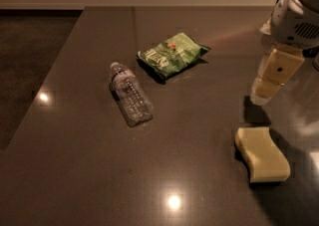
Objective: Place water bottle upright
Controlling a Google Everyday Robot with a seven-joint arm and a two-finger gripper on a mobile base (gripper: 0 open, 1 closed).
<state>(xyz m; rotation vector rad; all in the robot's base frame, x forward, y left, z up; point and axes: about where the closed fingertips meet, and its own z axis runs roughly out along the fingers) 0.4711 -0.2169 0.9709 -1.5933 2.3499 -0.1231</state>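
Lying on its side on the table, a clear water bottle, left of the middle, at about 10 o'clock. White cap pointing to 11 o'clock, bottom end to 5 o'clock. Off at its 2 o'clock, a green snack bag, near but not touching. Over at 3 o'clock, hanging above the table, the robot's jaws, well apart from the water bottle. Cannot tell if released or clenched. Lower down, at 4 o'clock, a yellow sponge lying flat.
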